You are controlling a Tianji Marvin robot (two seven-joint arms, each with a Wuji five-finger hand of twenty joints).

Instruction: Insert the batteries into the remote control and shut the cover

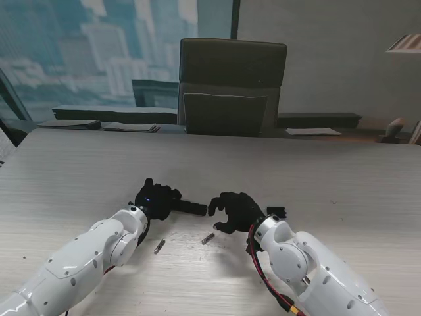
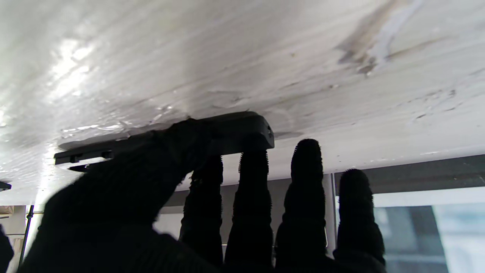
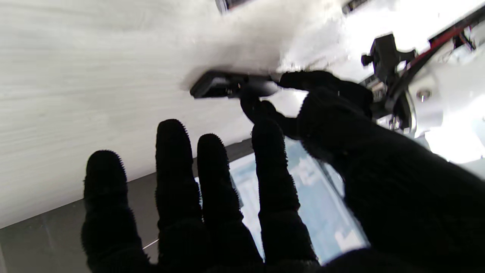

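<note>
1. Our left hand is closed on the remote control. The left wrist view shows the thumb laid over one face of the black body and two fingertips pressed up against its other side, the last two fingers standing free beside it.

2. The remote control lies low over the table, its free end sticking out to the right of our left hand, toward the right hand. In the right wrist view that free end looks like an open recess, though the picture is too blurred to be sure.

3. Our right hand holds nothing. Its fingers are loosely spread and curled in the right wrist view, and its thumb reaches close to the remote control's free end; we cannot tell whether it touches.

4. Two batteries lie on the table nearer to us than the hands: one battery just beside our left forearm, the other battery nearer our right hand. They are well apart from each other.

5. A small dark piece rests on the table just right of our right wrist; it may be the cover, but it is too small to make out.

6. Beyond the table's far edge stands a dark chair.
</note>
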